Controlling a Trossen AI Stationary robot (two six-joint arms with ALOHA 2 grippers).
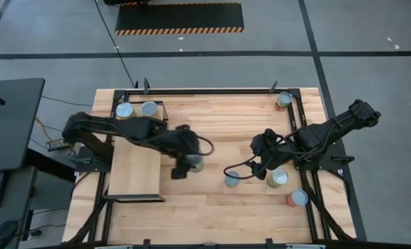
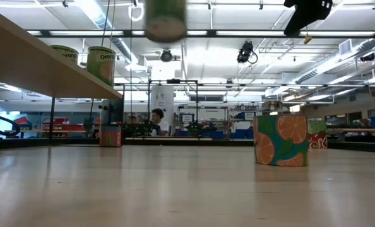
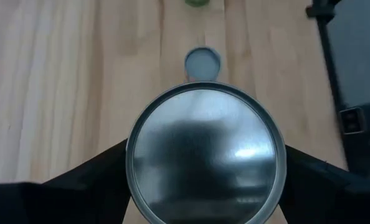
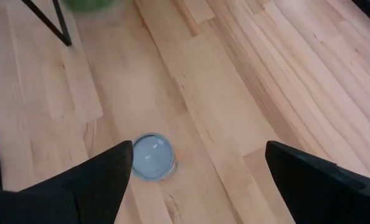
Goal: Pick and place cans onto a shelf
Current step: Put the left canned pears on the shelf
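Left gripper point(image 1: 185, 167), mid-frame in the high view, clamps a can point(image 3: 205, 154) aloft while the right gripper point(image 4: 194, 168) gapes empty; loose fingers could drop it short of the shelf point(image 1: 133, 171).

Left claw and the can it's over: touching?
Touching. The left wrist view shows both fingers pressed against the can; the low view shows that can lifted off the table.

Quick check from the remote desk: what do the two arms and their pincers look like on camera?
Both arms are black and jointed. The left arm carries a black cable looping near its pincer; the right arm trails a curved black cable by its pincer. The fingers are dark, flat wedges without visible markings.
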